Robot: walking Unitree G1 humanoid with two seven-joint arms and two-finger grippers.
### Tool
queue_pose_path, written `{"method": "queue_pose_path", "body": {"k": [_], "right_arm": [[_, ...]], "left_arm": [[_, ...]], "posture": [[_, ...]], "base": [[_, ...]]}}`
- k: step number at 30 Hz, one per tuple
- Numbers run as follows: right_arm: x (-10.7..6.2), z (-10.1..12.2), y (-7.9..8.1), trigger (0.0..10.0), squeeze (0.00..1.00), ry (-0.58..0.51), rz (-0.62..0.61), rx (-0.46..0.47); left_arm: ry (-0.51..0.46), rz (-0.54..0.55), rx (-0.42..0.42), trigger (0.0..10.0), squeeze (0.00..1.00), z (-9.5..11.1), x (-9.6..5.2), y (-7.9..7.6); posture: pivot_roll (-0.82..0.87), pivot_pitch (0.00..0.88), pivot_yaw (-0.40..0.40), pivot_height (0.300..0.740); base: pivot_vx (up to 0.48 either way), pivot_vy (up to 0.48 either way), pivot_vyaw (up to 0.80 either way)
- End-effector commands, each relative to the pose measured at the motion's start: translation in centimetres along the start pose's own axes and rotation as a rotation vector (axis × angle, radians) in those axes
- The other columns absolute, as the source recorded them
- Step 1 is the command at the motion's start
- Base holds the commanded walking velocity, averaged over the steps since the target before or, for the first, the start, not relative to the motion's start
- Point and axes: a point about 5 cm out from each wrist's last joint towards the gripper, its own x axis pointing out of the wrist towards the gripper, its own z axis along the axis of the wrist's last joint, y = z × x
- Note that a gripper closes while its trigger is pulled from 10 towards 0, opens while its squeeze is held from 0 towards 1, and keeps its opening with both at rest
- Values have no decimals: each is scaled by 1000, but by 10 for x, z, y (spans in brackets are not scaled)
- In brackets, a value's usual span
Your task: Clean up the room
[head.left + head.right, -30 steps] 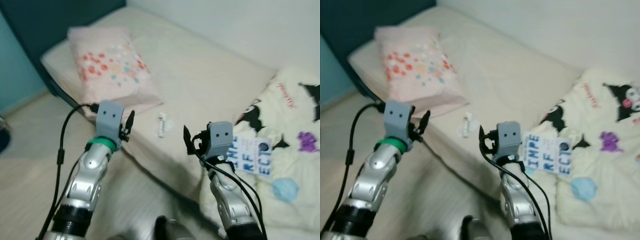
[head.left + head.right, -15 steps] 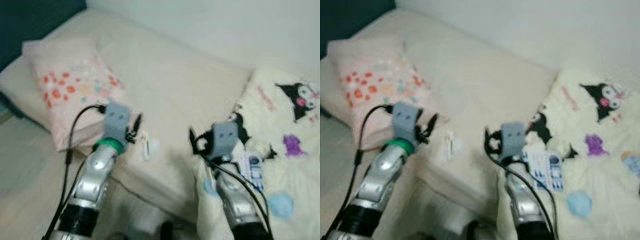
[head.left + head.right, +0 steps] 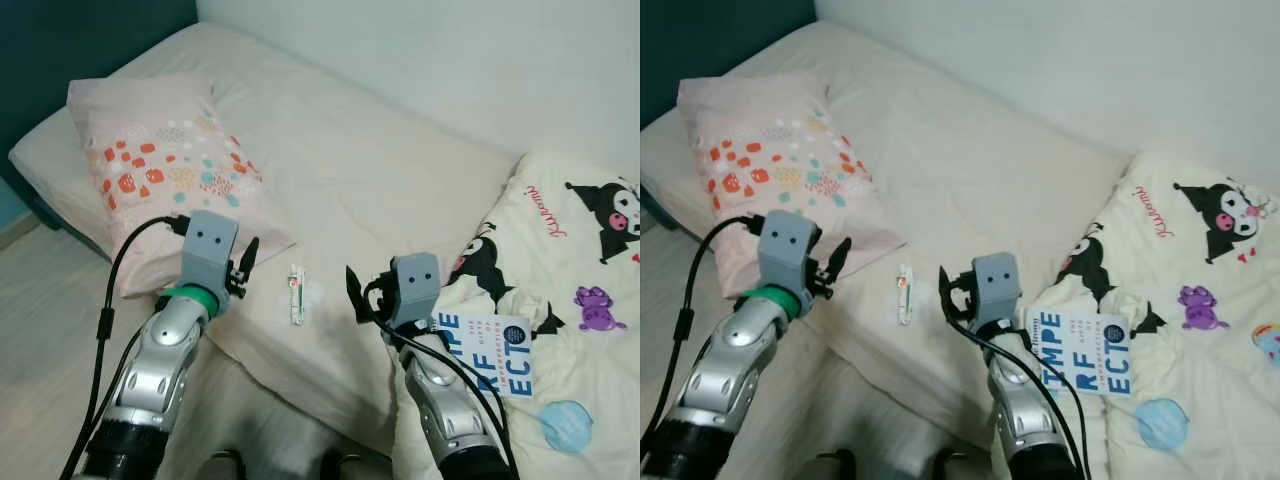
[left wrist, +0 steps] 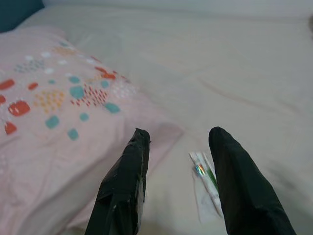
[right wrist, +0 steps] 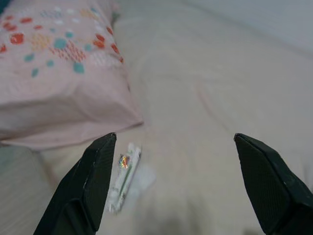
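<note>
Reaching for the small wrapped packet (image 3: pixel 296 294) looks like the next job, and it may go wrong easily. The packet lies flat on the bed (image 3: pixel 400 180), near the front edge, just beside the pillow (image 3: pixel 165 175) and between the two arms. It is thin and the sheet is soft, so the fingers could press it into the mattress or pinch the sheet with it. A push could also slide it off the edge.

The left gripper (image 4: pixel 178 142) hangs above the pillow corner, jaws released and holding nothing. The right gripper (image 5: pixel 173 147) has its jaws spread wide, also holding nothing.

Counted: one packet, one pillow, one book (image 3: pixel 495 350), one printed blanket (image 3: pixel 575 260), two grippers.
</note>
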Motion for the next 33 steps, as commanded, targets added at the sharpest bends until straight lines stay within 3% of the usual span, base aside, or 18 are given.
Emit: {"method": "queue_pose_path", "body": {"k": [1,8,18,33], "right_arm": [[-4,-15,-2,10000,0,64,-17,26],[-2,-24,-4,10000,0,103,-50,23],[-2,-24,-6,10000,0,86,-69,25],[-4,-24,-11,10000,0,81,-82,22]], "left_arm": [[42,-47,-7,10000,0,-8,-3,-11],[87,-70,-12,10000,0,-18,7,-30],[154,-92,-10,10000,0,-26,24,-37],[178,-76,9,10000,0,-33,29,-44]], "posture": [[2,117,23,740],[-4,117,25,730],[-11,130,33,690],[-18,150,31,635]], "base": [[0,0,0],[0,0,0],[0,0,0],[0,0,0]]}}
